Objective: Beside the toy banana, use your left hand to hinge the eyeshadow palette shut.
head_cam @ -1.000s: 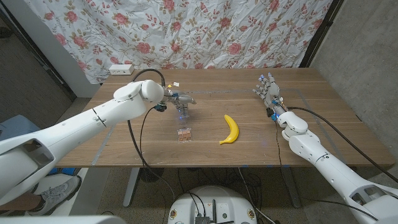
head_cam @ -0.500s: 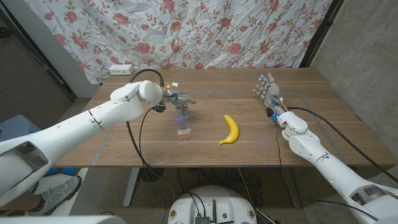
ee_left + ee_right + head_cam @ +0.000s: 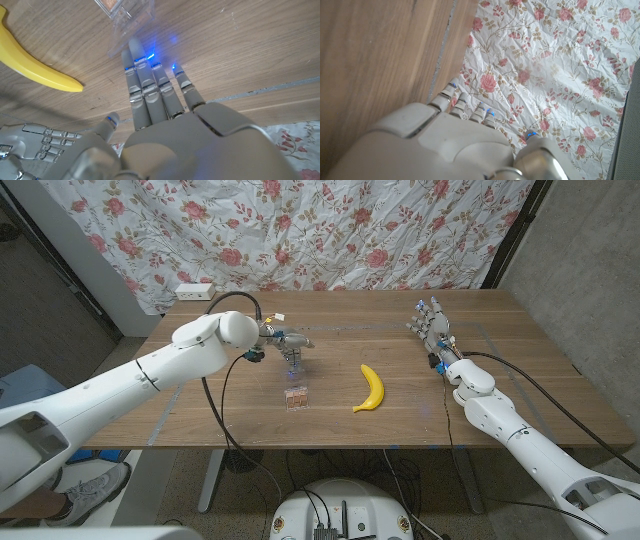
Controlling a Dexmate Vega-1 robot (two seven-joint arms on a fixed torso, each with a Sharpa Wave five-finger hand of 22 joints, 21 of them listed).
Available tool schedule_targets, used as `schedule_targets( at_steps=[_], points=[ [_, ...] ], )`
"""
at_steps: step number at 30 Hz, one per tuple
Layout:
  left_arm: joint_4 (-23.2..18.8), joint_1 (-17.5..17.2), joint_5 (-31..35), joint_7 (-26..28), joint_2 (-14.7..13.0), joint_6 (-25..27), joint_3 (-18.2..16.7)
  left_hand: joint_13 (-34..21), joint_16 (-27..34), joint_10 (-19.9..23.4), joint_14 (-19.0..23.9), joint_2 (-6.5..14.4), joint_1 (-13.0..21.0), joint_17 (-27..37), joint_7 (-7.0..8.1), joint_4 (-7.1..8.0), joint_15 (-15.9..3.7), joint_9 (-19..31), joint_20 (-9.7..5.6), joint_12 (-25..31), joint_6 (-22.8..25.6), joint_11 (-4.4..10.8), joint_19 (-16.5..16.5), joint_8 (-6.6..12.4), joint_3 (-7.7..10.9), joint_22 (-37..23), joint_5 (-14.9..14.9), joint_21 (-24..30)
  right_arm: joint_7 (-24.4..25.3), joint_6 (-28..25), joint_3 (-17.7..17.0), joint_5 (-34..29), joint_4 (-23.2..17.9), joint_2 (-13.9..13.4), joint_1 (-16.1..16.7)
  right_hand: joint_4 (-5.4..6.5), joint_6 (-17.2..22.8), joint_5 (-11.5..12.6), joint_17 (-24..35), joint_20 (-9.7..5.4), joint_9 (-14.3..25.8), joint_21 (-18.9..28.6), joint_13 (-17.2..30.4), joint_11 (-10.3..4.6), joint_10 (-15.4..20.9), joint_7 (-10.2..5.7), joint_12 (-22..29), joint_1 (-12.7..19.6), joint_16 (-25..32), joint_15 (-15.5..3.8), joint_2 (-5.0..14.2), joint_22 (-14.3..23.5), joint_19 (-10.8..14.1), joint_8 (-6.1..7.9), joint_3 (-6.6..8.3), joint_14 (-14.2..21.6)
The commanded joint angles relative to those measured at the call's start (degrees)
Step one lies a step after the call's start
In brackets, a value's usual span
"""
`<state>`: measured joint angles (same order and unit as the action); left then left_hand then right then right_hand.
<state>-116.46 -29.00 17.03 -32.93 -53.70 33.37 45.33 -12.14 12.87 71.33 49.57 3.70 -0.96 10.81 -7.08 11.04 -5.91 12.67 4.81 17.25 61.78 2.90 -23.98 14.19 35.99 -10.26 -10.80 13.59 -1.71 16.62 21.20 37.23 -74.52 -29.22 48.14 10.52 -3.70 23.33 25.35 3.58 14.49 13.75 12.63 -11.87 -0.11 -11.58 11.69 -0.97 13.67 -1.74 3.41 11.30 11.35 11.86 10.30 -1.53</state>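
Observation:
A small eyeshadow palette [image 3: 296,396] lies on the wooden table [image 3: 200,395], its clear lid [image 3: 131,11] raised at the far side. The yellow toy banana [image 3: 371,388] lies to its right and also appears in the left wrist view [image 3: 36,71]. My left hand [image 3: 284,341] hovers just behind the palette with its fingers [image 3: 142,80] stretched out side by side, tips at the clear lid and holding nothing. Whether the tips touch the lid I cannot tell. My right hand [image 3: 432,328] stands at the table's far right, fingers extended and empty.
A white power strip [image 3: 195,290] sits at the table's back left edge. A floral cloth [image 3: 330,230] hangs behind the table. A person's shoe [image 3: 88,480] shows on the floor at the lower left.
My left arm has swung slightly to the left and the hand has stayed at about the same height. The palette, banana and right hand have not moved.

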Motion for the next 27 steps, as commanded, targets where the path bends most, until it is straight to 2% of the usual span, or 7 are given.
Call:
schedule_targets(
  at_steps=[1, 9, 27],
  points=[
    [-2.5, -1.8, -0.5, 0.4, -1.7, 0.5, -1.2, -0.1, -0.1, 0.5, -0.2, 7.4, 0.5, 0.1, -1.30, -0.09, -0.24, 0.2, 0.07, -0.1, 1.4, 0.92, -0.3, 0.12, 0.62, -0.2, -0.1, -0.1, 0.0, 0.0, 0.0, 0.0, 0.0, 0.0, 0.0, 0.47, 0.1, 0.2, 0.2, -0.04, 0.1, 0.2, 0.3, -0.48, 0.1, -0.41, 0.3, -0.1, 0.2, -7.91, 6.30, 0.1, 0.3, 0.30, -0.05, -0.2],
    [-3.9, -2.9, -1.1, 0.8, -2.6, 0.4, -2.0, 0.1, -0.5, -0.3, -0.9, 7.5, 0.6, 0.1, -1.10, -0.13, 0.44, 0.0, 0.18, -0.7, 1.4, 0.75, -0.2, -0.14, 0.93, -0.2, -0.1, -0.3, 0.0, 0.0, 0.0, 0.0, 0.0, 0.0, 0.0, 0.47, 0.1, 0.2, 0.2, -0.07, 0.1, 0.2, 0.3, -0.49, 0.1, -0.44, 0.3, -0.1, 0.2, -7.95, 6.30, 0.1, 0.4, 0.30, -0.05, -0.2],
    [-6.7, -5.4, -2.1, 2.1, -4.3, 0.3, -3.6, 0.2, -0.8, -0.8, -1.6, 7.5, 0.6, 0.1, -0.91, -0.11, 0.47, -0.2, 0.17, -1.3, 1.1, 0.62, 0.1, -0.62, 1.36, -0.2, -0.1, -0.6, 0.0, 0.0, 0.0, 0.0, 0.0, 0.0, 0.0, 0.47, 0.1, 0.2, 0.2, -0.06, 0.1, 0.2, 0.3, -0.49, 0.1, -0.42, 0.3, -0.1, 0.2, -7.99, 6.29, 0.1, 0.4, 0.32, -0.05, -0.3]
  ],
)
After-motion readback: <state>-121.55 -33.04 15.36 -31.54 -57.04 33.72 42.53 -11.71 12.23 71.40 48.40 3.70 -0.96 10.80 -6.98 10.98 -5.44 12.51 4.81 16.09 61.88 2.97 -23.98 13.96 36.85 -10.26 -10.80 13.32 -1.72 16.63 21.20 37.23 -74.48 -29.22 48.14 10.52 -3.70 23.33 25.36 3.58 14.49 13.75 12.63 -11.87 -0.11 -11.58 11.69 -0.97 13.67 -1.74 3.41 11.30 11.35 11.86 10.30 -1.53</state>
